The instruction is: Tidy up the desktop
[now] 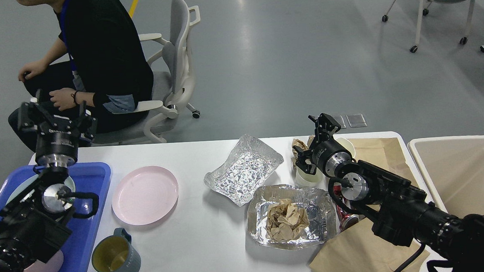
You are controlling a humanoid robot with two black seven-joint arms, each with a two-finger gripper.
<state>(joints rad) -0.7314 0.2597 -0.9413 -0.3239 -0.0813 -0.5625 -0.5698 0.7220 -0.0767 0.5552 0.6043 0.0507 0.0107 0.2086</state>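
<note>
Across the lower half of the frame stretches the white rectangular desktop (193, 155). On it lie two crinkled foil trays (243, 169), the lower one (316, 215) holding one crumpled brown paper wad (287, 221), plus one pink round plate (145, 195) and one grey mug (116, 255). At lower left a blue plastic tray (91, 177) sits under the left gripper (54, 110), fingers spread apart and empty. Right of centre, the right gripper (310, 142) hovers open over a pale cup (308, 178), apparently not touching it. One beige bin (459, 170) stands at far right, beside brown paper sheets (355, 250).
</note>
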